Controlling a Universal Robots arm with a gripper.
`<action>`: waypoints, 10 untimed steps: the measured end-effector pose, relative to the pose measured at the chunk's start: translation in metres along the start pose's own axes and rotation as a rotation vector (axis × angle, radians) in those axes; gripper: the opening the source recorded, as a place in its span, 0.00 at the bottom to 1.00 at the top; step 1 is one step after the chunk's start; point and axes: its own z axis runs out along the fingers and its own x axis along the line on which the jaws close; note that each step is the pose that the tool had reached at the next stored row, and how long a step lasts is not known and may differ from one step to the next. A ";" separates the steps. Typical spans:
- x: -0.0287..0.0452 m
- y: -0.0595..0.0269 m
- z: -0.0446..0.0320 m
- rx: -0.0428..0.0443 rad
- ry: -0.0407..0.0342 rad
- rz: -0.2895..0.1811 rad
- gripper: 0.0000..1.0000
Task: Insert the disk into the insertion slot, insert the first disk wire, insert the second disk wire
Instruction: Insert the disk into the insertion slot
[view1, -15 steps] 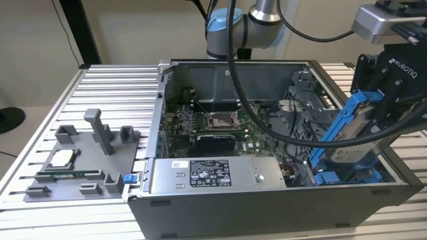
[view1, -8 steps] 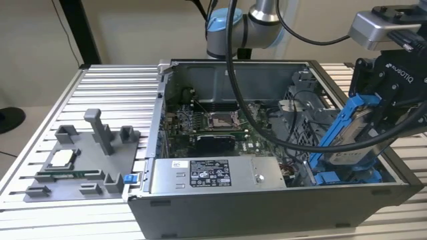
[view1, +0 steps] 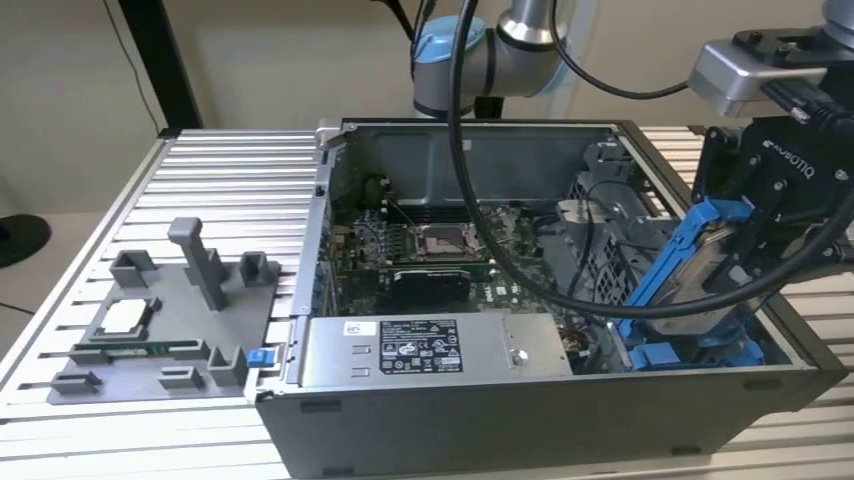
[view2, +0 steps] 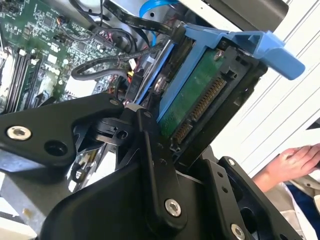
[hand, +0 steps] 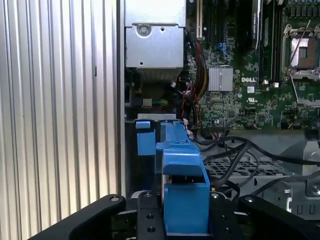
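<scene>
**Item: the disk (view1: 683, 245), in hand at the bay**

Exterior view: gripper (view1: 737, 258) clenched on the disk, which is tilted with its lower end near the insertion slot (view1: 694, 355).
Second wrist view: fingers (view2: 152, 150) pinch both faces.
First wrist view: I judge the carrier wants squaring to the rails.

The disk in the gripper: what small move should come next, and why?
Probably lower it a little while levelling it. In the exterior view the gripper holds the disk steeply tilted, with its lower end close to the insertion slot and not yet seated flat in it.
</scene>
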 end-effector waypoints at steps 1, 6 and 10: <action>0.0000 0.0000 0.0015 0.0000 -0.0005 0.000 0.00; 0.0003 0.0001 0.0096 0.0000 -0.0022 0.001 0.00; 0.0005 0.0000 0.0159 -0.0001 -0.0031 0.002 0.00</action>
